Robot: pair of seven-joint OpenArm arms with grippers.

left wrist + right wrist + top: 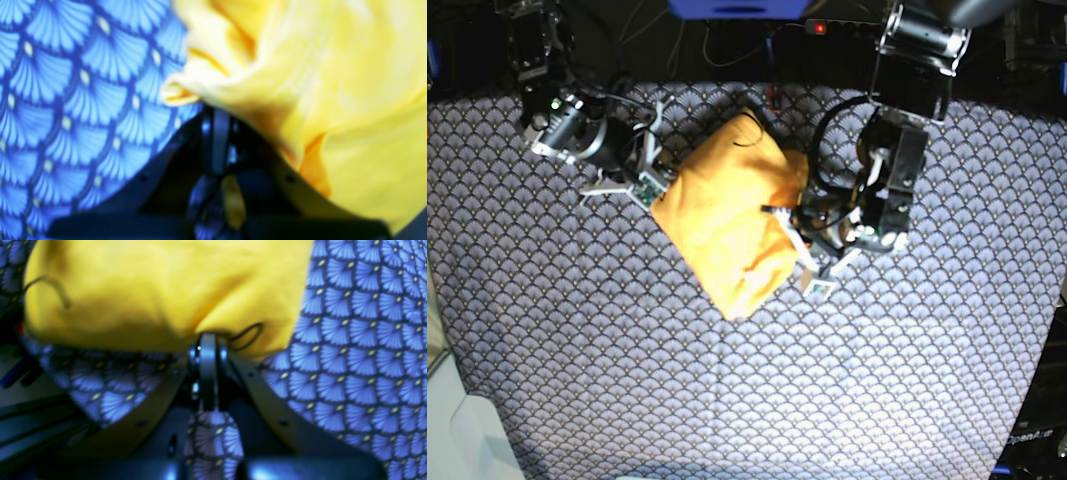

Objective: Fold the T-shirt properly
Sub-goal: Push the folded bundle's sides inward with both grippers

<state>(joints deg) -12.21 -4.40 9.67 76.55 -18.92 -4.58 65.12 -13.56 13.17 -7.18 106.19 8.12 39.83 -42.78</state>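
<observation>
My desk is covered by a navy cloth (727, 400) with a pale fan-scale pattern, running to a dark background of cables along the top of the base view. From the upper left of that view my right arm reaches down and inward, its right hand (655, 183) at the left corner of the T-shirt (727, 225). From the upper right my left arm drops and bends back toward the centre, its left hand (799, 235) at the garment's right edge. Faint lettering sits in the base view's lower right corner, too small for me to read. The T-shirt lies bunched in a rough diamond, upper centre of the desk, between both hands. In the right wrist view the right hand (207, 340) is clenched on the yellow hem (160, 293). In the left wrist view the left hand (217, 115) is likewise clamped shut on a fold of the shirt (317, 83).
</observation>
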